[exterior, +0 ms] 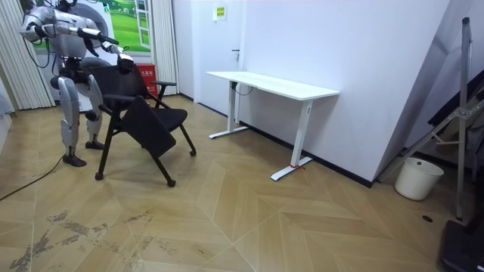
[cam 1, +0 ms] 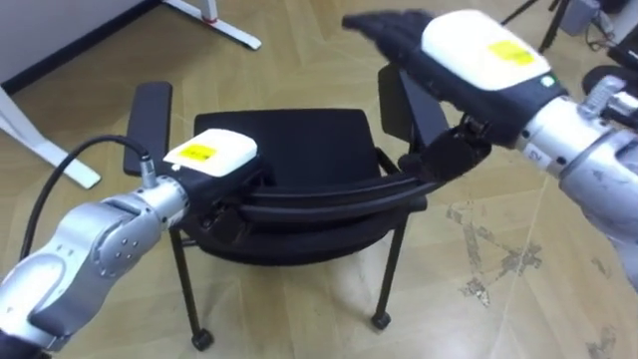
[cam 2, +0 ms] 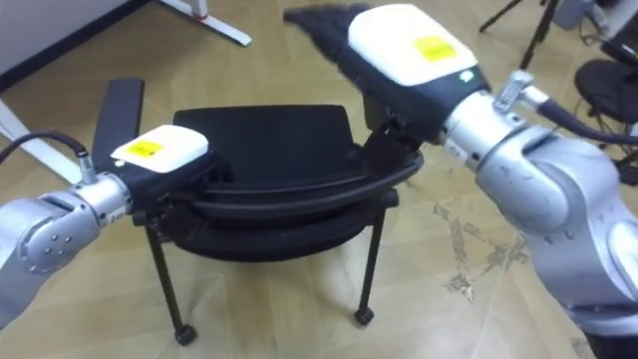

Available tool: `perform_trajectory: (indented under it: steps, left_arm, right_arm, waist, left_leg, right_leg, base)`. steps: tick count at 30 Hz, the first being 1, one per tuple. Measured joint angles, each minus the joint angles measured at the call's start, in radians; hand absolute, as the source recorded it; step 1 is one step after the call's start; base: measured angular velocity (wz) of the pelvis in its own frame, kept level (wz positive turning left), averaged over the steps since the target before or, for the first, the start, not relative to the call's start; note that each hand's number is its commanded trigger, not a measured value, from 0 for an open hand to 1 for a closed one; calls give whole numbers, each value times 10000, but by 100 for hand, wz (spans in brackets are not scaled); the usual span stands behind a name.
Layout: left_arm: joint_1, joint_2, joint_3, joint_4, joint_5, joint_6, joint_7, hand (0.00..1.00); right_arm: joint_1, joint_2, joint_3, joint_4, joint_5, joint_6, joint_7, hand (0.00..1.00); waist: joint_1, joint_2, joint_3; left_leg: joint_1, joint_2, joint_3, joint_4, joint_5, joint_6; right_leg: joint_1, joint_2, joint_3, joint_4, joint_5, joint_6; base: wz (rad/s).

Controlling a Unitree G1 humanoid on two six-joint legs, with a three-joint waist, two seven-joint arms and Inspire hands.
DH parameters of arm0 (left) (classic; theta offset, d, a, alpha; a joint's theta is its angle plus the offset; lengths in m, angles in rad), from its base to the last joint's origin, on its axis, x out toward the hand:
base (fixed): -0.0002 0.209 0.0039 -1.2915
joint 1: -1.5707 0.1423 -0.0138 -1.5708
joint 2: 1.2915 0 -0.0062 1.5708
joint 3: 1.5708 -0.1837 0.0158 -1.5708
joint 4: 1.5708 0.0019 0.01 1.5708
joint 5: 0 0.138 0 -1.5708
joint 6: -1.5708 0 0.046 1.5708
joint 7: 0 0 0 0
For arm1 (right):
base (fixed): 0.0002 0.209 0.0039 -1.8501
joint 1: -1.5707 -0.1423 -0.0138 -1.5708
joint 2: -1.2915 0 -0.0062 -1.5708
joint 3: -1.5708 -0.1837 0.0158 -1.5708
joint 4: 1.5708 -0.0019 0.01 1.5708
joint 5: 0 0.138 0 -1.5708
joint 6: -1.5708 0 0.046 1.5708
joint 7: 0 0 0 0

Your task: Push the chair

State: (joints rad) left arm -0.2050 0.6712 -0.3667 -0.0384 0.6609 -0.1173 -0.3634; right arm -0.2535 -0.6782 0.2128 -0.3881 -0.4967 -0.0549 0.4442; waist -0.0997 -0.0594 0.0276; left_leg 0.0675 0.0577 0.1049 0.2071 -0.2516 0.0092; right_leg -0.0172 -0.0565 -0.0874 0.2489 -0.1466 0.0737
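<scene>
A black chair (cam 1: 289,140) with armrests and castors stands right in front of me, its curved backrest rail (cam 1: 329,194) nearest. My left hand (cam 1: 211,153) sits on the rail's left end, its dark fingers curled down over it. My right hand (cam 1: 478,55) is above the rail's right end. Its fingers (cam 1: 389,25) stretch straight forward and its thumb rests down against the rail. In the room view I stand behind the chair (exterior: 147,121), which stands level on the floor, with both arms reaching to its top.
A white desk (exterior: 272,83) stands along the wall beyond the chair; its feet (cam 1: 224,25) show at the top of the eye views. A white bin (exterior: 418,177) is at the room view's far right. Wooden floor (exterior: 249,219) lies ahead.
</scene>
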Motion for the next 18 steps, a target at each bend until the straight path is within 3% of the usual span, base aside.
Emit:
perform_trajectory:
  steps: [2,3,4,5,6,7,9,10,14,18]
  left_arm:
    - [-2,-4,-76,-3,-15,-51,19,100]
    - [-1,-17,-115,19,-24,-90,16,100]
    - [25,6,-127,64,-28,-165,-7,100]
    - [47,91,-81,53,-26,-210,-15,100]
    - [137,302,113,-39,-39,-313,-30,100]
    - [229,46,85,162,-2,-245,77,100]
    - [109,-37,-53,323,-53,-137,75,100]
    - [60,-30,-114,361,-56,-139,65,100]
    - [-125,-96,-308,397,-32,-128,49,100]
    - [-125,-334,-309,469,-10,-107,-65,100]
  right_arm:
    - [0,-1,113,0,20,-58,235,0]
    - [-4,-3,175,9,18,-95,359,0]
    - [-17,28,298,73,9,-188,395,0]
    - [-18,64,367,84,-2,-229,397,0]
    - [-49,43,458,35,28,-344,461,0]
    - [-25,-139,547,83,125,-406,600,0]
    - [-54,-162,851,246,195,-413,720,0]
    - [-55,-166,970,295,179,-419,775,0]
    - [-55,-173,1575,769,176,-533,1364,0]
    - [-49,-171,1744,1203,112,-523,1991,0]
  waist:
    - [-8,46,6]
    - [0,64,19]
    - [51,215,94]
    - [93,213,87]
    - [223,-60,-8]
    - [87,186,-27]
    - [9,246,-43]
    - [8,246,-44]
    - [136,181,-45]
    - [146,175,-44]
  left_leg:
    - [39,-3,-417,-12,5,-8]
    - [182,6,-758,-72,37,-53]
    - [372,254,-1606,-130,46,-63]
    - [372,345,-1877,-97,44,-77]
    - [243,265,-1895,-3,11,-221]
    - [340,344,-1808,-106,-119,-441]
    - [494,392,-1167,-335,35,-580]
    - [533,408,-1054,-412,94,-603]
    - [632,448,-977,-582,114,-600]
    - [600,288,-754,-547,113,-596]
  right_leg:
    - [-36,8,-6,316,-91,-154]
    - [-273,31,-20,972,-230,-357]
    - [-833,443,238,1538,-548,-649]
    - [-950,830,500,1007,-524,-843]
    - [-1026,1120,565,-521,808,-1001]
    - [-867,1113,189,-433,923,-1249]
    - [-733,1095,44,-442,890,-1242]
    - [-714,1101,34,-445,890,-1243]
    - [-699,1194,-145,-451,885,-1239]
    - [-698,1034,-200,-425,765,-1194]
  base:
    - [18]
    - [-6]
    - [-17]
    - [-19]
    - [25]
    - [43]
    - [38]
    - [16]
    - [4]
    - [4]
